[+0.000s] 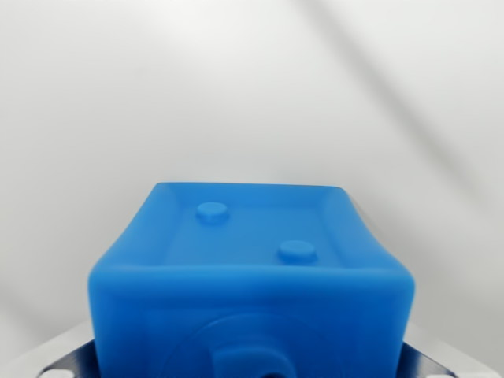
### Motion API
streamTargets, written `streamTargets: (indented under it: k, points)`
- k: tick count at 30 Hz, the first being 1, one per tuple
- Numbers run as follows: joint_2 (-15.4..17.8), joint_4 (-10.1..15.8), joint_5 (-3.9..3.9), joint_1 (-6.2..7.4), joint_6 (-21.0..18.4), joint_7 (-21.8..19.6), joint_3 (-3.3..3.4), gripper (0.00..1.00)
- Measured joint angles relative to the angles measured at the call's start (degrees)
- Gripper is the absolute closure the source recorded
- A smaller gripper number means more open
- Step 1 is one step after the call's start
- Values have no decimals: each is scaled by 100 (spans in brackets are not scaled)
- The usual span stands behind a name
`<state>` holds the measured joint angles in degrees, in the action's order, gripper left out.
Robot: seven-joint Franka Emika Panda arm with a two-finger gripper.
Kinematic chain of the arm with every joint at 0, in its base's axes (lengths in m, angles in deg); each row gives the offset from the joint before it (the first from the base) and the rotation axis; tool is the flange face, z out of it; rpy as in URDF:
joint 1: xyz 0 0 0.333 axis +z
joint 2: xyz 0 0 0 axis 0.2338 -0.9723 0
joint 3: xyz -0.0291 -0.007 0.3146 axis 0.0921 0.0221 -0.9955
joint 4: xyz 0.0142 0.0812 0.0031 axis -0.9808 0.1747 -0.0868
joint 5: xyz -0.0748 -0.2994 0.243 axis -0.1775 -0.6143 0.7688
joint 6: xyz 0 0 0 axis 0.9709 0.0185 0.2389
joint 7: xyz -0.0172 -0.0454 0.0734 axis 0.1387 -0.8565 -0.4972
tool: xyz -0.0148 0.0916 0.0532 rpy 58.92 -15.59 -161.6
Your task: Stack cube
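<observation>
Blue plastic fills the lower middle of the frame: the cube (252, 276) sits very close to the camera, its recessed top face rimmed by a raised edge and carrying two small round studs, one toward the upper left of the face and one toward the lower right. Its near side shows a round moulded shape, cut off by the bottom edge. Grey metal parts of the gripper (252, 366) peek out at the lower left and lower right corners, just beside the cube; the fingers are hidden, so whether they clamp it cannot be told. Behind lies a pale, blurred surface (252, 87) crossed by soft shadows.
</observation>
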<state>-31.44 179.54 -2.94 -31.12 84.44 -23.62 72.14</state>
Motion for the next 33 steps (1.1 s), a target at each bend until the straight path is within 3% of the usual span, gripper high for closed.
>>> streamTargets:
  k: [8,17,33]
  points:
    - [5,3,0,3,-4,0,3,100]
    - [125,35,-6,46,-82,-8,51,100]
    - [589,154,-97,248,-423,-79,278,100]
